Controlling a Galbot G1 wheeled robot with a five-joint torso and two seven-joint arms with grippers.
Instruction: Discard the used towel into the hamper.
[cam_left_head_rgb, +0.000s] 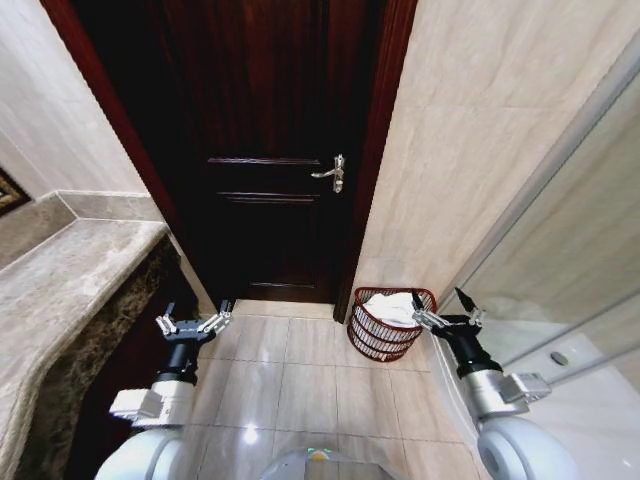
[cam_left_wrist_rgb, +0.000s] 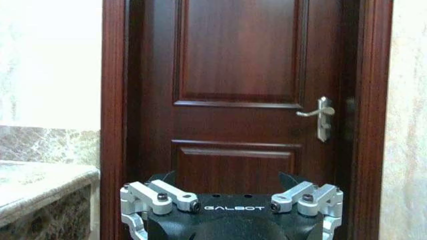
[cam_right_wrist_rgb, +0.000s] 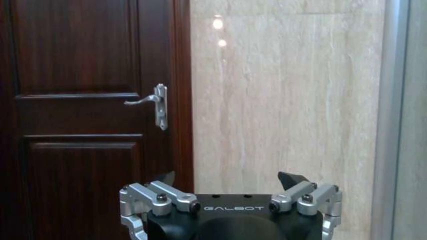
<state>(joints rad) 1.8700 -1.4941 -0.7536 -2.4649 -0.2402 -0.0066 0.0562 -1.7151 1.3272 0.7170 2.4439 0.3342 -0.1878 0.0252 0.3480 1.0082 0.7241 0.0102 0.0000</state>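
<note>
Hamper holding towel, beside door; right claw adjacent.

**Colours and patterns beside the door**

A dark reddish-brown wire weave is shown by the hamper, just right of the dark mahogany door; a white towel is seen inside it. Silver is worn by the door handle. Beige veined marble covers the wall right of the door.

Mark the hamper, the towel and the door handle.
hamper (cam_left_head_rgb: 378, 338), head view, front wire wall.
towel (cam_left_head_rgb: 392, 306), head view, white folds inside the hamper.
door handle (cam_left_head_rgb: 331, 173), head view, lever.
</note>
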